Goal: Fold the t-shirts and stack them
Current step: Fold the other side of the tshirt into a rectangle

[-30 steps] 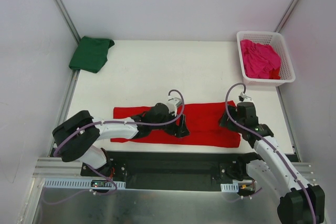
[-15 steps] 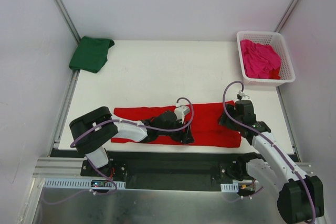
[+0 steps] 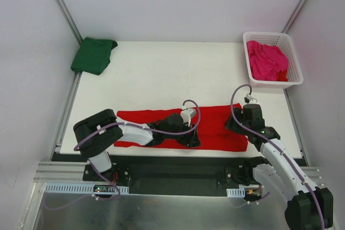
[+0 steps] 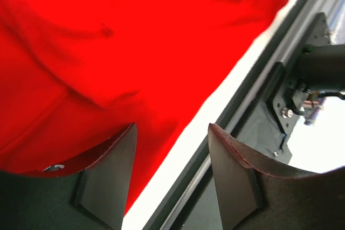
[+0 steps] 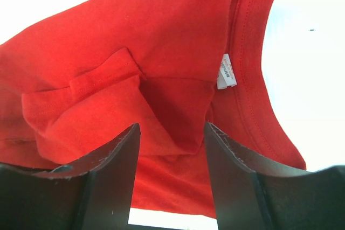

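Left gripper (image 4: pixel 171 149) at the red t-shirt (image 3: pixel 215 119) 6 o'clock edge and right gripper (image 5: pixel 172 154) at its 3 o'clock end both stand unclenched. Pinch all layers.

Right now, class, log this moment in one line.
left hand: open, red t-shirt near edge | right hand: open, collar end | green t-shirt: far-left corner | pink t-shirt: basket

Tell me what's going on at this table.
Two robot arms are working on the red t-shirt, laid as a long strip along the near edge of the table. The left gripper is low at its near edge mid-length, the right gripper at the collar end, both with jaws apart. A green t-shirt lies folded at the far left corner; a pink t-shirt sits crumpled in the white basket, far right.
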You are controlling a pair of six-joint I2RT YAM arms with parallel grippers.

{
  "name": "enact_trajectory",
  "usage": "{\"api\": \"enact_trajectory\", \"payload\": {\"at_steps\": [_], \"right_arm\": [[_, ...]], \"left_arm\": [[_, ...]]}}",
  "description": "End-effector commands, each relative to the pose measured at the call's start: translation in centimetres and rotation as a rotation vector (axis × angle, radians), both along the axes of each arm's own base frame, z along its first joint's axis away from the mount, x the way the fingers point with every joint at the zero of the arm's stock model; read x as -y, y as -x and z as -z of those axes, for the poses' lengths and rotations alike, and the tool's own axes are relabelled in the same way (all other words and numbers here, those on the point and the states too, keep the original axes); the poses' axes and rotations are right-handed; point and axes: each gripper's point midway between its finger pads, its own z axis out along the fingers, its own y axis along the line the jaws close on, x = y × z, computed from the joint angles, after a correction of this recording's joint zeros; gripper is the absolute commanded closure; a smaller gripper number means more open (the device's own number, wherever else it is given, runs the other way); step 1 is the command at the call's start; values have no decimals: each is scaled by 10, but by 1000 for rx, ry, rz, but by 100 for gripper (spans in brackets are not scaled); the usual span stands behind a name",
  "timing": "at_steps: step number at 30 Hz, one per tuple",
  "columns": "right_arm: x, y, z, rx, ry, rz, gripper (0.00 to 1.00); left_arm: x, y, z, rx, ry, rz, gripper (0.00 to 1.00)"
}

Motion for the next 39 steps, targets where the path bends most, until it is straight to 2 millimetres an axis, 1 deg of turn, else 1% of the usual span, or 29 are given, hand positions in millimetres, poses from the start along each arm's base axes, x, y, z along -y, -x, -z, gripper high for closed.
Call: {"api": "enact_trajectory", "payload": {"at_steps": [1,5,9,17,21,23,24,27,39], "right_arm": [[-3,2,-6,12,-8,-18,46],[-4,2,-3,3,-12,-20,46],[-4,2,-2,-1,-8,-22,46],[-3,4,0,-5,-7,-21,47],[-3,5,1,-7,-4,-23,49],[-3,5,2,-10,-4,-23,49],[-8,7,1,-16,-30,-45,49],[-10,9,3,-23,-37,-54,50],[-12,22,8,-46,-63,-52,51]], "left_arm": [[3,-15,-24,107,12,-36,45],[-2,-26,-22,149,-14,-83,46],[0,-35,-24,173,-6,-120,47],[12,-36,-14,149,8,-114,49],[17,-38,-17,152,19,-108,50],[19,-39,-15,152,16,-107,50],[20,-39,-14,151,15,-106,50],[21,-39,-13,147,13,-102,50],[24,-40,-9,146,7,-97,51]]}}
